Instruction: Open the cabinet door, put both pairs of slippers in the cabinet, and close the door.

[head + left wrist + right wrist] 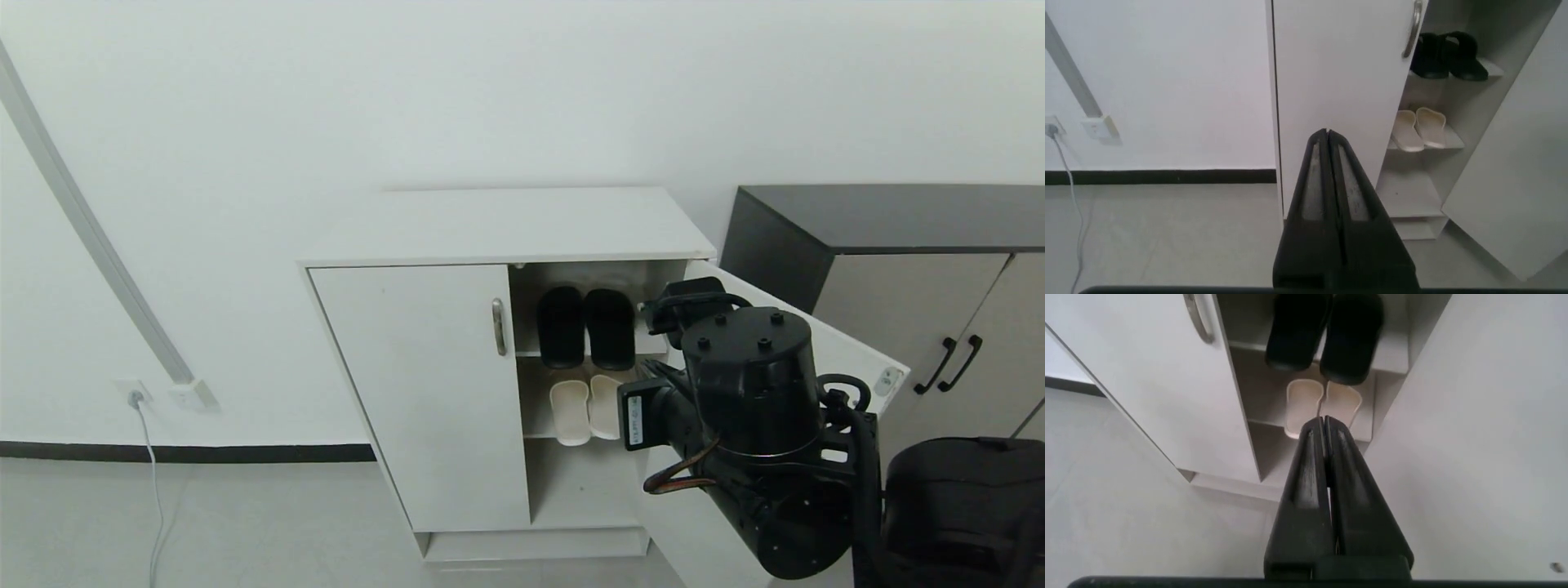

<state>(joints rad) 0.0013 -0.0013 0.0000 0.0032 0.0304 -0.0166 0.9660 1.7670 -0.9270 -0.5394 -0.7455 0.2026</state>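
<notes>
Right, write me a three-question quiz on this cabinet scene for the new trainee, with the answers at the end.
1. True or false: the black slippers sit on the shelf above the white slippers.
2. Which door of the cabinet stands open? A. the left one B. the right one C. both
3. Fill in: the left gripper and the right gripper both have their fingers ____.

Key: 1 true; 2 B; 3 shut.
</notes>
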